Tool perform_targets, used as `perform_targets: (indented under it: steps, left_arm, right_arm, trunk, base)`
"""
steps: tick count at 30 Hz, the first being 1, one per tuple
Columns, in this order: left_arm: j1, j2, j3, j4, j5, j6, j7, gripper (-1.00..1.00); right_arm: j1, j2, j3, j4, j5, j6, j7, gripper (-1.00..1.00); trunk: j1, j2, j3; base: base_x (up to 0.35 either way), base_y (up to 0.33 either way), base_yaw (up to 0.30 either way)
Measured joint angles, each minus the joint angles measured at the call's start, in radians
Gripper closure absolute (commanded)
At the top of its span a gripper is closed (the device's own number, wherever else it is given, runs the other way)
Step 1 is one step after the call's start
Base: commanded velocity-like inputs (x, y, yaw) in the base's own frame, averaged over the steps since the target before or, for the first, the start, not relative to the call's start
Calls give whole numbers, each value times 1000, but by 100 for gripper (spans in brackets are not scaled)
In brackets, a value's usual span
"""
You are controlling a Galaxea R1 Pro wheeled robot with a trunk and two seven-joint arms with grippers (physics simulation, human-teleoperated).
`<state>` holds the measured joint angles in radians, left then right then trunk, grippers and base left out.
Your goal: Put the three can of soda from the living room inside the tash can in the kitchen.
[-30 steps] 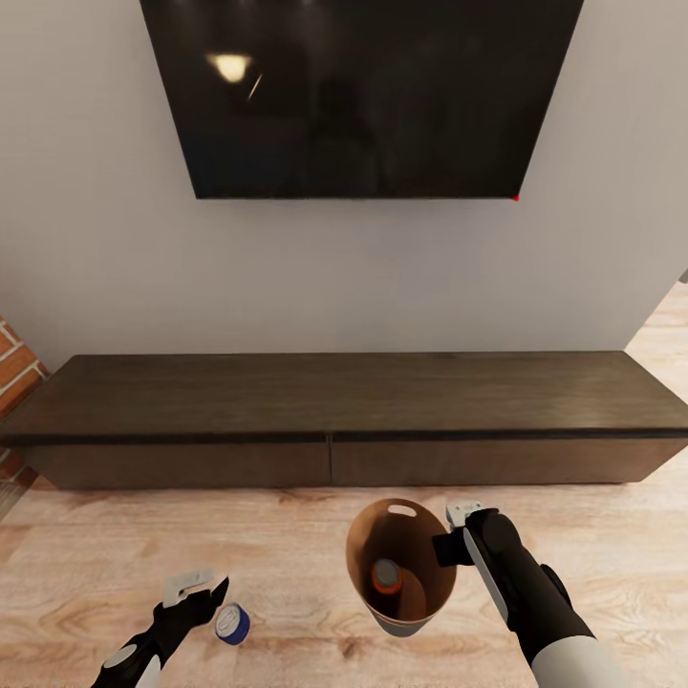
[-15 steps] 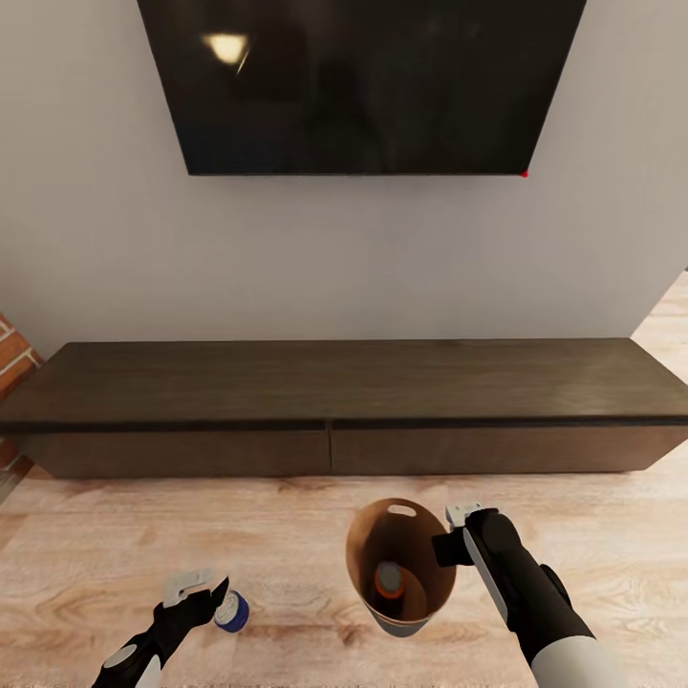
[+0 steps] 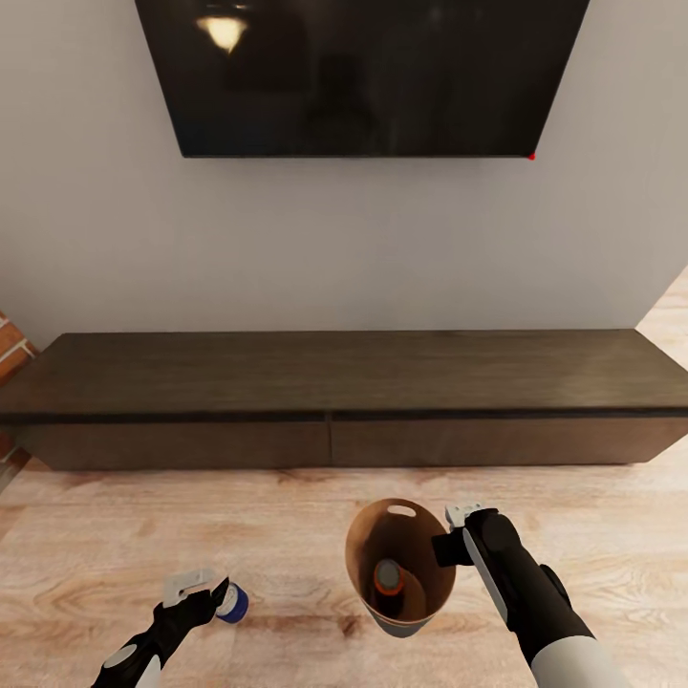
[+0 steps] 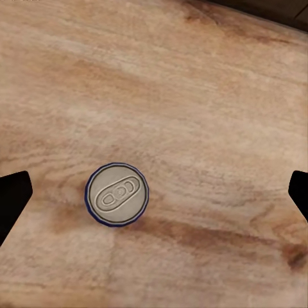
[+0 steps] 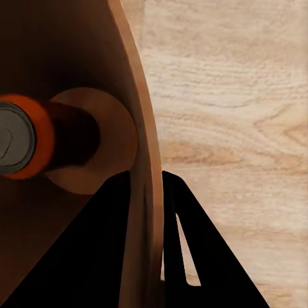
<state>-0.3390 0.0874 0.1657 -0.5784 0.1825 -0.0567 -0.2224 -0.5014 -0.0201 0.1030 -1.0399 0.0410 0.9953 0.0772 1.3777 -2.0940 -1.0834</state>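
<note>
A blue can of soda (image 3: 232, 603) stands upright on the wood floor, its grey top (image 4: 117, 194) facing the left wrist camera. My left gripper (image 3: 198, 594) hovers over it, open wide, with its fingertips (image 4: 13, 199) well apart from the can. Shut on the rim of the brown trash can (image 3: 399, 564), my right gripper (image 3: 447, 542) holds it off the floor. The bin's wall (image 5: 144, 160) sits clamped between the right fingers (image 5: 186, 218). One orange can (image 3: 387, 578) stands inside the brown bin, also seen as the orange can (image 5: 19, 138) in the right wrist view.
A long dark wood cabinet (image 3: 344, 397) runs along the wall ahead, under a black wall screen (image 3: 358, 76). Red brick (image 3: 10, 358) shows at the left edge. Light wood plank floor (image 3: 287, 535) lies between me and the cabinet.
The whole picture has shifted upward, so the camera has moved. Both arms and the bin keep their places in view. The blue can now sits nearer the left fingertips.
</note>
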Motion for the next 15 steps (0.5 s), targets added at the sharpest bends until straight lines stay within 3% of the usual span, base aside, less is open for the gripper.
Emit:
perform_targets:
  steps: [8, 15]
  left_arm:
    - [0, 0, 0, 0, 0, 0, 0, -100]
    - [0, 0, 1, -1, 0, 0, 0, -100]
  right_arm:
    - [0, 0, 0, 0, 2, 0, 0, 100]
    - [0, 0, 1, 0, 0, 0, 0, 100]
  trunk:
    - [0, 0, -1]
    - [0, 0, -3]
  base:
    - [197, 0, 0]
    - [48, 0, 0]
